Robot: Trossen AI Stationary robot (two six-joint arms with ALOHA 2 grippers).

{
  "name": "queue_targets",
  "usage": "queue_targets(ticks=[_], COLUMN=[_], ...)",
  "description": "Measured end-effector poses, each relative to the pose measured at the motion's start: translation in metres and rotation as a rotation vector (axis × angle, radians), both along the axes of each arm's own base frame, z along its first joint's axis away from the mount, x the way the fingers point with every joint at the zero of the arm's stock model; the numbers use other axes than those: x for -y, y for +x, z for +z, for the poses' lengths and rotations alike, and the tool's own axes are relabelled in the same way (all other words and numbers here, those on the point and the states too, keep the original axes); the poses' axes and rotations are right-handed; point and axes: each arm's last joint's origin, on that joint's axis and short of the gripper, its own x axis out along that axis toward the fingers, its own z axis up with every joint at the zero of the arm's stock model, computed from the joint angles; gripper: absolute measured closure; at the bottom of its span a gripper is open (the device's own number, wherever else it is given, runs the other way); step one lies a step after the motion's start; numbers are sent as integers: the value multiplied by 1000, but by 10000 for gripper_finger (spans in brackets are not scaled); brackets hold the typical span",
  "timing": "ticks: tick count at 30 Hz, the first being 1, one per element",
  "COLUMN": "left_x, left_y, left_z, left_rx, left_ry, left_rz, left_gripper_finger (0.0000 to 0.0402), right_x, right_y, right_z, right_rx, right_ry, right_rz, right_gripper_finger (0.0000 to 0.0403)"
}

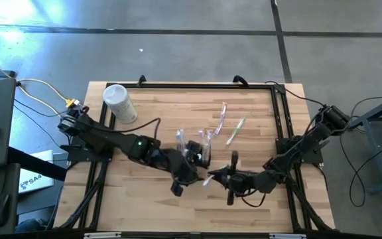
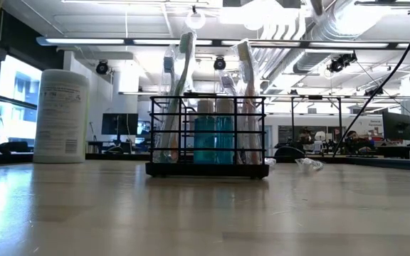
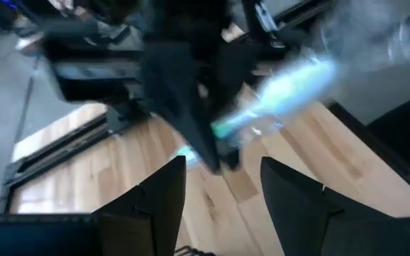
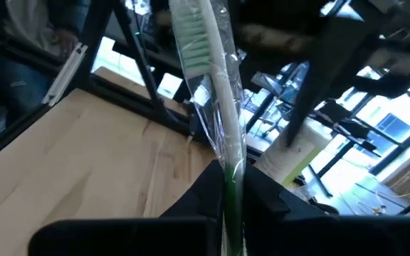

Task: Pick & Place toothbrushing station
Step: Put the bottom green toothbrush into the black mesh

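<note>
Caddy (image 2: 207, 135), black wire and low-walled, stands mid-table as our landmark; we see wrapped toothbrushes and two small teal bottles inside it, and a white container (image 1: 119, 103) well apart from it. We find the right gripper (image 4: 228, 186) near the caddy, its fingers closed on a wrapped toothbrush (image 4: 208, 78) with green bristles. The left gripper (image 3: 223, 192) hovers just beside the caddy, fingers parted and empty. We judge the caddy light and stiff but easily tipped; its top rim offers the best hold.
</note>
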Motion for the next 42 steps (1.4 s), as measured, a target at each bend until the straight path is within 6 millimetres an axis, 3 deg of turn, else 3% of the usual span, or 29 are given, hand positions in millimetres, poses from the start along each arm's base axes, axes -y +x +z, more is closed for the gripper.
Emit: queue_targets(ticks=[8, 22, 42], left_x=[5, 7, 6], left_y=[8, 14, 13], left_z=[-6, 1, -2], left_rx=[16, 118, 82], left_ry=[-2, -22, -5], left_rz=[-53, -60, -47], left_gripper_finger=[223, 223, 233], right_x=[6, 11, 10], right_y=[5, 9, 9], right_z=[4, 3, 5], right_rx=[28, 26, 43], right_ry=[1, 13, 2], right_rz=[7, 0, 2], right_gripper_finger=[387, 387, 387])
